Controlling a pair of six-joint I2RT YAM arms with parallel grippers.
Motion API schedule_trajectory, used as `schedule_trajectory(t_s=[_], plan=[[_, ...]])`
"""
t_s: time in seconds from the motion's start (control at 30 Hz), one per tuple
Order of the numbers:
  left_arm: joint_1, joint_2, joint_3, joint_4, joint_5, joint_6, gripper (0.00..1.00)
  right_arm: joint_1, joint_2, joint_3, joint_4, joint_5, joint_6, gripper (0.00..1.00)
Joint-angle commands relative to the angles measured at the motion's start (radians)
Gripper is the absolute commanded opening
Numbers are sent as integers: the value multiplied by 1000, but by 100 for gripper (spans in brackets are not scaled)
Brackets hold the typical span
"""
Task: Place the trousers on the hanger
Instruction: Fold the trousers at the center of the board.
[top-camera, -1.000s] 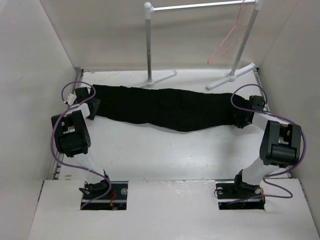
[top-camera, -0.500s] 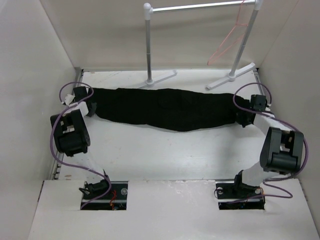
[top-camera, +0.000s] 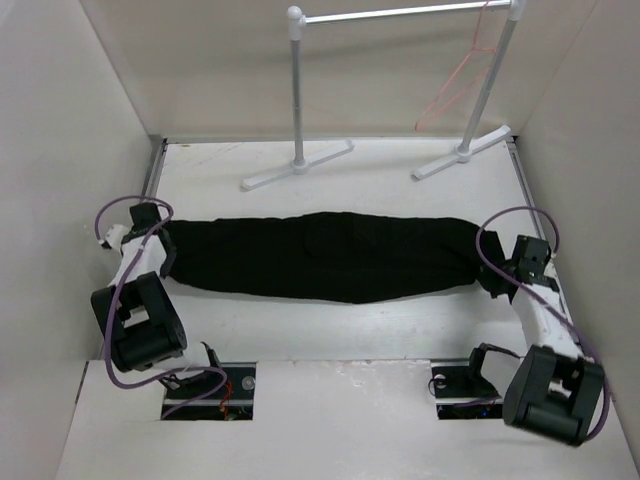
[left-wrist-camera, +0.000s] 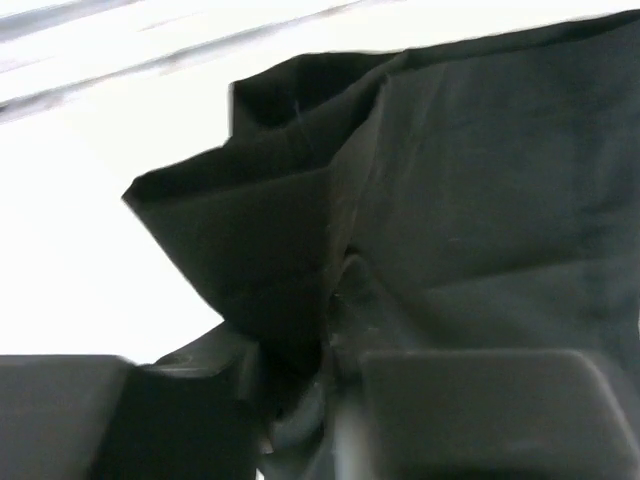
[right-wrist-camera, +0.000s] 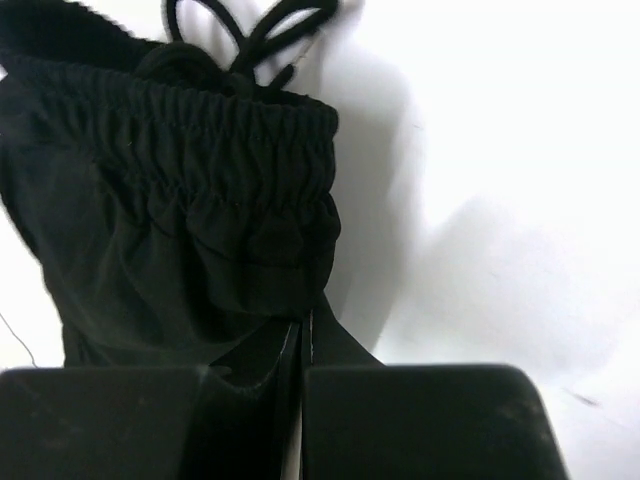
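Trousers (top-camera: 320, 255) stretched flat across worktop (top-camera: 330, 335), left pincer (top-camera: 165, 260) at 9 o'clock end, right pincer (top-camera: 494, 277) at 3 o'clock, probably to lift them taut; hanger (top-camera: 455, 85) hangs at 1 o'clock. Left wrist: pincer pinches leg-end fabric. Right wrist: pincer pressed together on waistband (right-wrist-camera: 200, 130).

Both arms same build: white links, chunky black rounded joint housings. Applies to left arm (top-camera: 140, 325) and right arm (top-camera: 555, 392). Purple cable (top-camera: 130, 203) hangs off each in loose loops, running down to its black base (top-camera: 195, 380). Left pincer (left-wrist-camera: 300, 385) and right pincer (right-wrist-camera: 303, 350): blocky matte-black fingers, square-edged.
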Motion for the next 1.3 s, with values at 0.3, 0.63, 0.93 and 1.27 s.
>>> schedule_trajectory(t_s=[0.3, 0.63, 0.93, 1.27], plan=[[-40, -330, 9, -235, -90, -10, 59, -6, -258, 112, -230, 39, -108, 67], [-259, -127, 94, -76, 28, -65, 56, 15, -207, 145, -195, 90, -151, 71], [-155, -1, -77, 153, 50, -121, 55, -61, -35, 93, -58, 32, -144, 79], [-104, 58, -135, 176, -48, -210, 55, -64, 181, 64, 88, 58, -123, 75]])
